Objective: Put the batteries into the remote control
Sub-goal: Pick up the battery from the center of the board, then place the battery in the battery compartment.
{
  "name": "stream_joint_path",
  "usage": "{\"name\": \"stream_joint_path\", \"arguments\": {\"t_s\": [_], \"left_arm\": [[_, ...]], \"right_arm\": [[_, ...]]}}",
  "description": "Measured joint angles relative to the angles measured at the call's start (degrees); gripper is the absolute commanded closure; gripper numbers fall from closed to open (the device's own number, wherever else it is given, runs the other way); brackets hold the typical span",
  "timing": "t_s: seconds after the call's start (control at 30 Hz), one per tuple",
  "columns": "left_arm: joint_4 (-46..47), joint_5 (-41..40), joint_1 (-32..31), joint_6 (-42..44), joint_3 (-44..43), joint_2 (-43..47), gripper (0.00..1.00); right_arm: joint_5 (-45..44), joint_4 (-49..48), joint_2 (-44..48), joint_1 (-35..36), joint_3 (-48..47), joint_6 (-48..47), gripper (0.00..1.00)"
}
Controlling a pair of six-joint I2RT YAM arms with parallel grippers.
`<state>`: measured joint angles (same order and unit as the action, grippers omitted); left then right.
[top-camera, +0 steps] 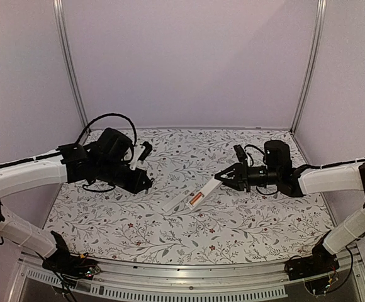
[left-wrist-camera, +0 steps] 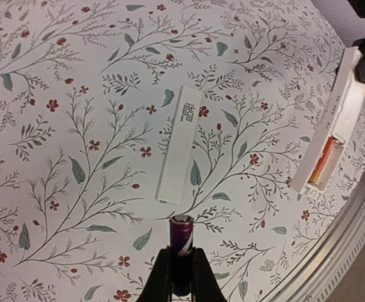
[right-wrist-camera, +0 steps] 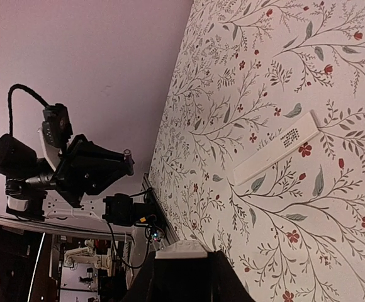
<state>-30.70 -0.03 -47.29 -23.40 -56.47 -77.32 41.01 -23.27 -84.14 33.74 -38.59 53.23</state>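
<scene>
My left gripper (top-camera: 142,182) is shut on a small purple battery (left-wrist-camera: 182,236) that sticks out past the fingertips, held above the table left of centre. My right gripper (top-camera: 224,178) is shut on one end of the white remote control (top-camera: 202,194) and holds it slanted above the table, its open compartment facing up. An orange battery (left-wrist-camera: 325,160) lies in that compartment near the remote's free end (left-wrist-camera: 335,119). In the right wrist view only the remote's white end (right-wrist-camera: 180,250) shows between the fingers. The remote's black button patch is hidden.
A flat thin white strip (left-wrist-camera: 180,143) with a small dark printed patch lies on the floral tablecloth (top-camera: 245,223) between the grippers; it also shows in the right wrist view (right-wrist-camera: 277,148). A metal rail (top-camera: 189,272) runs along the near edge. Plain walls enclose the table.
</scene>
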Motion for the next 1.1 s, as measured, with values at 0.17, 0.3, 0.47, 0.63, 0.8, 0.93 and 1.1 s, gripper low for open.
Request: {"name": "stream_joint_path", "arguments": {"t_s": [0.17, 0.3, 0.47, 0.63, 0.8, 0.93, 1.1], "left_arm": [[-3.6, 9.9, -3.1, 3.8, -3.2, 4.0, 1.00], [-9.2, 12.7, -7.7, 5.4, -8.5, 0.9, 1.00], [-14.8, 13.5, -11.1, 6.0, -13.9, -4.3, 1.00], [-18.6, 12.6, -12.1, 6.3, -17.8, -9.0, 1.00], [-20.4, 11.3, -12.6, 6.8, -20.0, -11.8, 1.00], [-21.3, 10.7, -13.0, 7.1, -21.0, -13.6, 1.00], [-21.8, 9.7, -13.9, 7.3, -22.0, -15.4, 1.00]], "right_arm": [[0.1, -8.1, -3.7, 3.5, 0.4, 3.3, 1.00], [0.1, -14.4, -7.4, 5.0, 0.4, 6.1, 1.00], [-0.2, -17.9, -10.0, 6.4, 0.4, 8.4, 1.00], [-0.7, -19.3, -10.6, 7.9, 0.3, 9.0, 1.00], [-1.6, -20.1, -10.8, 8.9, 0.3, 9.6, 1.00], [-2.1, -21.0, -10.9, 9.3, 0.3, 10.5, 1.00], [-3.0, -22.0, -10.9, 9.5, 0.3, 11.6, 1.00]]}}
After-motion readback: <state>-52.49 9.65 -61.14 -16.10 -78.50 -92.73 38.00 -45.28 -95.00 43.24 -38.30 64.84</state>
